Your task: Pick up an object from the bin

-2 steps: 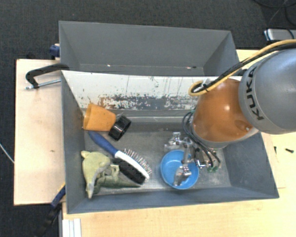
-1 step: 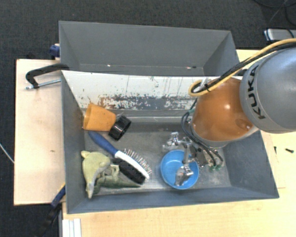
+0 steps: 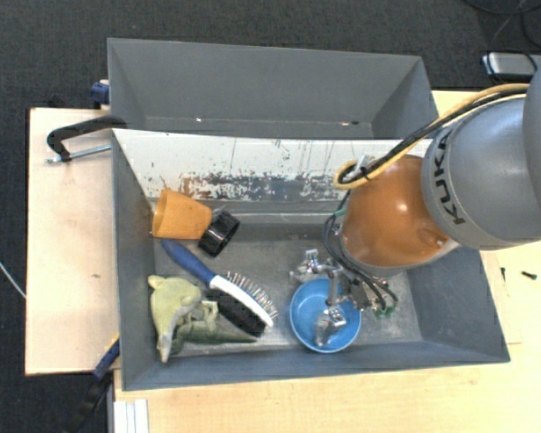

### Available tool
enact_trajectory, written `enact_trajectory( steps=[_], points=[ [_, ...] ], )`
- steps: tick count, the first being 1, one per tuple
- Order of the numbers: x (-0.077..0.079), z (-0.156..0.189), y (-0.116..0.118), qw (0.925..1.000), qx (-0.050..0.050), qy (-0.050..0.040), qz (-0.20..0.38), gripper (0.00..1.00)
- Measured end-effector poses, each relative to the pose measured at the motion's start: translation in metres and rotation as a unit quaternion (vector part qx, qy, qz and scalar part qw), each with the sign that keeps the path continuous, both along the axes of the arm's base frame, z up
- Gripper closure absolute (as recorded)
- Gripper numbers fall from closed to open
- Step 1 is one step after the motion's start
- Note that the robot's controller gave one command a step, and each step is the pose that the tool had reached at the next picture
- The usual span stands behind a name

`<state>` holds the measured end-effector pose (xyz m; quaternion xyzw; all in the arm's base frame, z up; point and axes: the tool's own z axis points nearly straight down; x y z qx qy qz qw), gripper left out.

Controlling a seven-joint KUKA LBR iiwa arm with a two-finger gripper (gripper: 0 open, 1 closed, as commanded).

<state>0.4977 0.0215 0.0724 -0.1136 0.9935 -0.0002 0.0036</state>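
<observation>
My gripper (image 3: 321,292) hangs low over the front right of the bin, open. One metal fingertip (image 3: 330,321) reaches inside a small round blue bowl (image 3: 304,319). The other fingertip (image 3: 309,263) stands just behind the bowl's far rim, so the rim lies between them. To the left of the bowl lies a brush (image 3: 218,289) with a blue handle, a white head and dark bristles.
A yellow-green plush toy (image 3: 173,309) lies in the front left corner. An orange cup (image 3: 181,216) lies on its side at the back left, with a small black cylinder (image 3: 219,232) beside it. The arm's orange cover fills the bin's right side.
</observation>
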Motion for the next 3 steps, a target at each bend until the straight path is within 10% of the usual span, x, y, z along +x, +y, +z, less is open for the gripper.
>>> enact_trajectory(
  steps=[1,2,3],
  points=[
    [0.001,0.001,0.000,1.0000,0.000,0.0021,-0.001,0.00],
    [0.009,0.007,0.001,0.9999,0.002,-0.0128,-0.001,1.00],
    [0.013,0.098,0.003,1.0000,0.001,-0.0039,-0.001,1.00]
  ],
)
